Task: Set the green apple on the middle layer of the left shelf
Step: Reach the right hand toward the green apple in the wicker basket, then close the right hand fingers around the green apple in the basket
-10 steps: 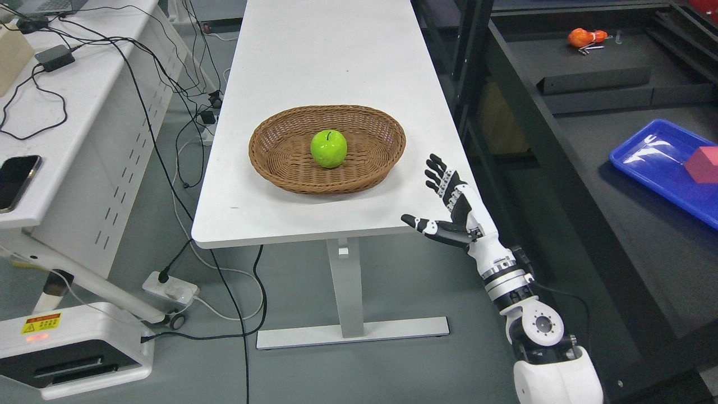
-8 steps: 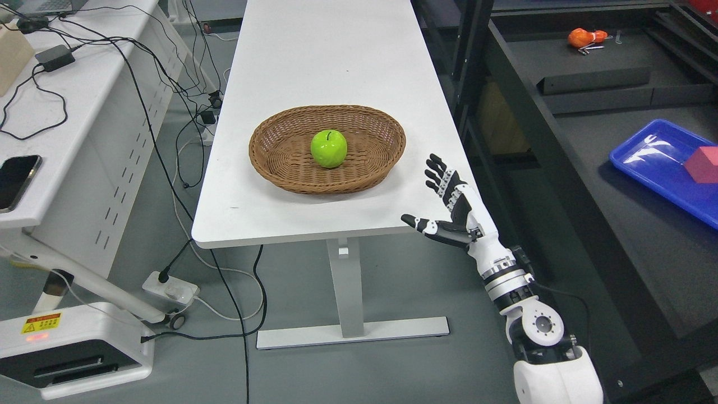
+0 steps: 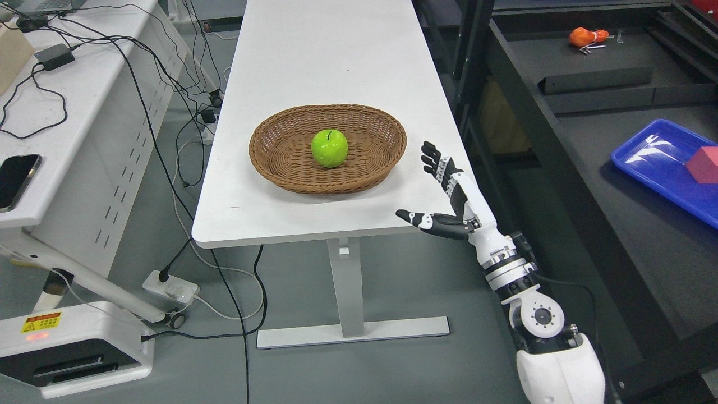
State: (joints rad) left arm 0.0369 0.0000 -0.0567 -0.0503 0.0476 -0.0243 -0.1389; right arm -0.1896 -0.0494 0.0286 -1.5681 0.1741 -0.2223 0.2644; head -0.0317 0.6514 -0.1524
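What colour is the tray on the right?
Blue tray, with a dark red block in it; seen in the head view, the only view.

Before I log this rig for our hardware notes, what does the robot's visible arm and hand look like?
Only the right arm shows. Its shells are glossy white with black bands at the wrist and a round grey joint cap lower down. The right hand has black fingers with white segments, and a thin black cable runs alongside the forearm.
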